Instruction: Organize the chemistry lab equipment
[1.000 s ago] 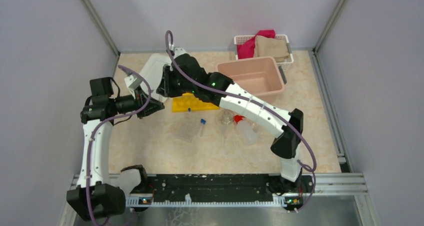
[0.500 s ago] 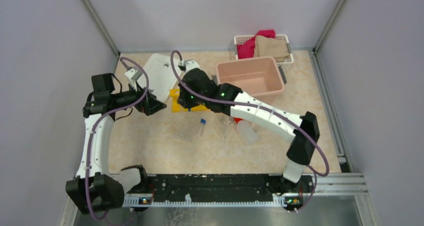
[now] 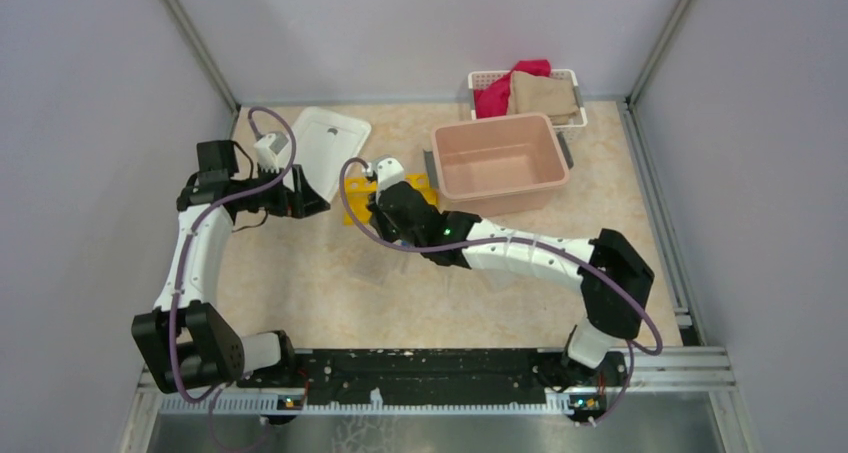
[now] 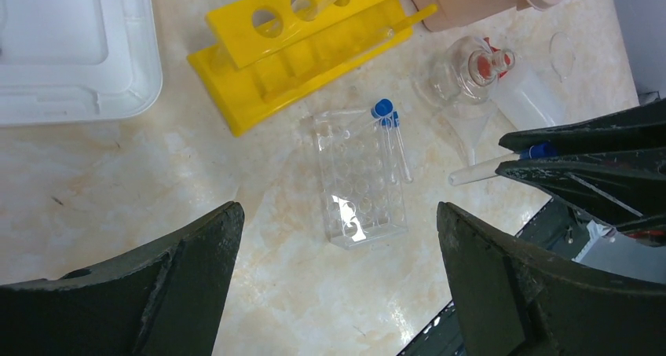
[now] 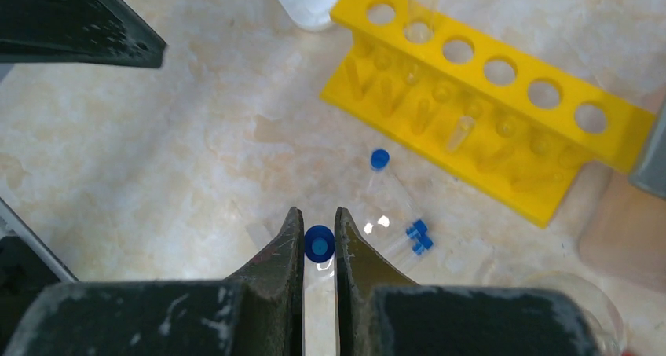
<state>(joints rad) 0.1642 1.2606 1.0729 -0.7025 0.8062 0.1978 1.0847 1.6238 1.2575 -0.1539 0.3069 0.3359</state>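
Observation:
My right gripper is shut on a clear tube with a blue cap, held upright above the table in front of the yellow tube rack. The left wrist view shows that tube sticking out of the right fingers. Two more blue-capped tubes lie on the clear tube rack. Beside it are the round flask, the funnel and the white squeeze bottle with a red nozzle. My left gripper is open and empty, hovering left of the racks.
A white lid lies flat at the back left, just beyond my left gripper. The pink tub stands right of the yellow rack, and a white basket of cloths is behind it. Grey walls close three sides.
My left gripper opened, let go of the white lid and came down a little. My right arm came down and a little to the front and right, shut on the tube.

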